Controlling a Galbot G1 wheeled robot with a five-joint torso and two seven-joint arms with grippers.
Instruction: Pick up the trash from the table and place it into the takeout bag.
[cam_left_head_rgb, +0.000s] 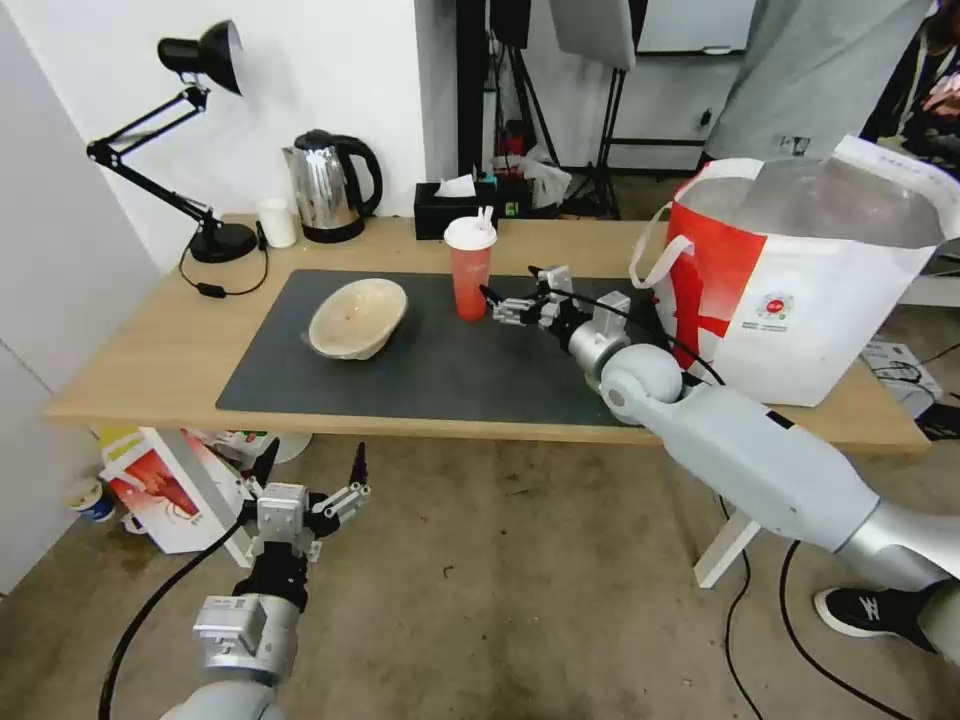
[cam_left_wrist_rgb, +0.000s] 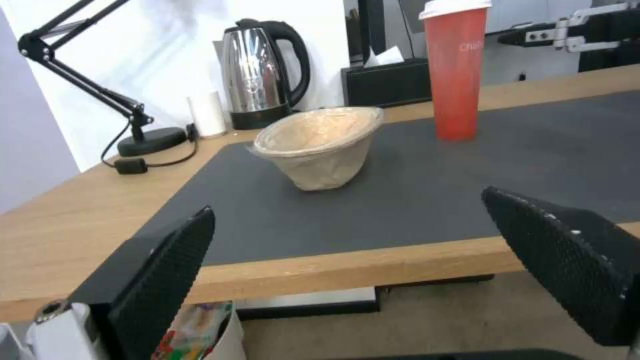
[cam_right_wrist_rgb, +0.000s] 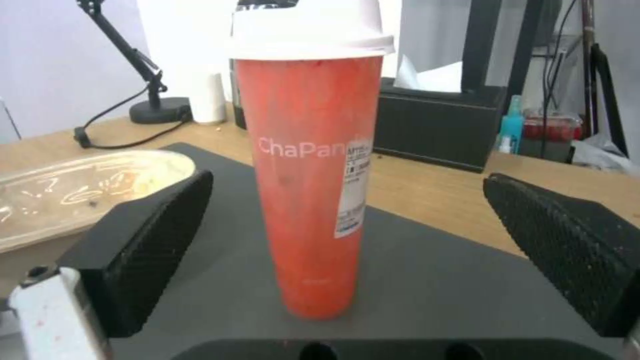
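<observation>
On the dark mat of the table (cam_left_head_rgb: 150, 370), the red cup (cam_left_head_rgb: 469, 268) with its white lid and straw is stood upright, and the right gripper (cam_left_head_rgb: 500, 303) is held just beside it, level with its lower half. Its jaws are spread wide; from the right wrist view the cup (cam_right_wrist_rgb: 310, 190) is framed between the two black pads, nearer one than the other, with no contact yet made. The beige bowl (cam_left_head_rgb: 358, 317) is left on the mat near the cup, tilted rather than flat. The takeout bag (cam_left_head_rgb: 800, 290) is stood open at the right end of the table, close behind the right arm. The left gripper (cam_left_head_rgb: 308, 478) is parked below the table's front edge, its fingers also splayed and nothing held.

Several risks can be judged from this. The cup is tall and narrow, so it could be tipped toward the bowl if it is met by one pad before the other. Because the cup looks thin-walled, it could be crushed or its lid popped if the jaws are closed too hard, and any drink left inside could be spilled over the mat. A low grip could let the cup lean once lifted. The bag's loop handle (cam_left_head_rgb: 655, 255) could be snagged by the arm on the way across.
</observation>
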